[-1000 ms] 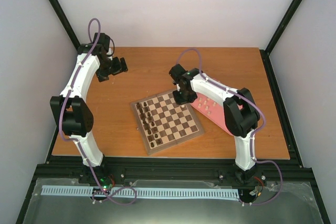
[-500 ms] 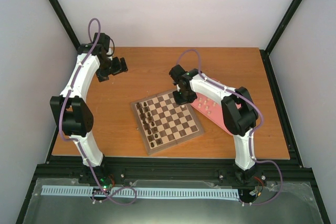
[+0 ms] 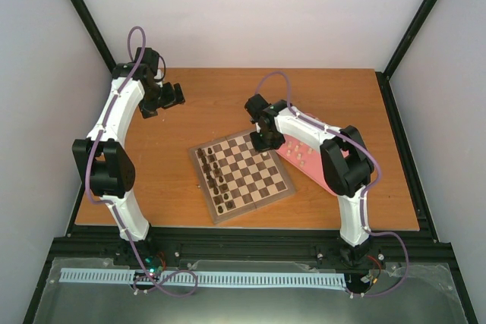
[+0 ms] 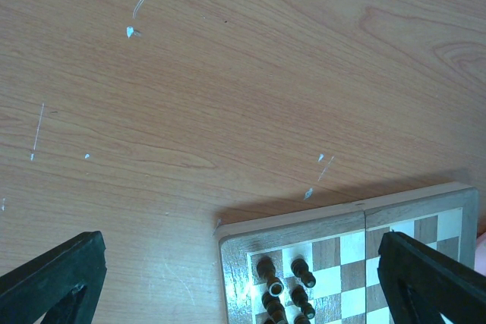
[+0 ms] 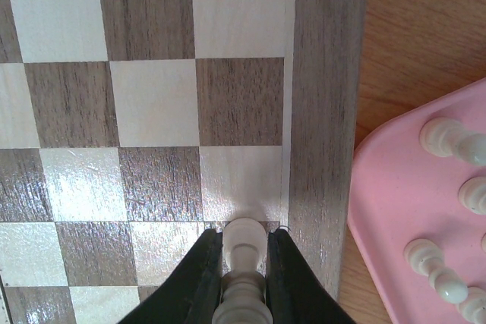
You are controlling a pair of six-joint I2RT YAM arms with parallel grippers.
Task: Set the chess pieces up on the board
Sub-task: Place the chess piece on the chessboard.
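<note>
Pink tray [image 5: 383, 202] just beside board [image 5: 326, 111]

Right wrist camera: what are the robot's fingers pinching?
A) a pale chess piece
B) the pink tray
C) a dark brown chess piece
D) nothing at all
A: the fingers are closed on a pale chess piece, right over the edge squares of the board.

Skewed checked board [image 3: 250, 180], cream chess pieces [image 5: 434, 265] on pink tray [image 5: 387, 210], one held at board edge
</note>
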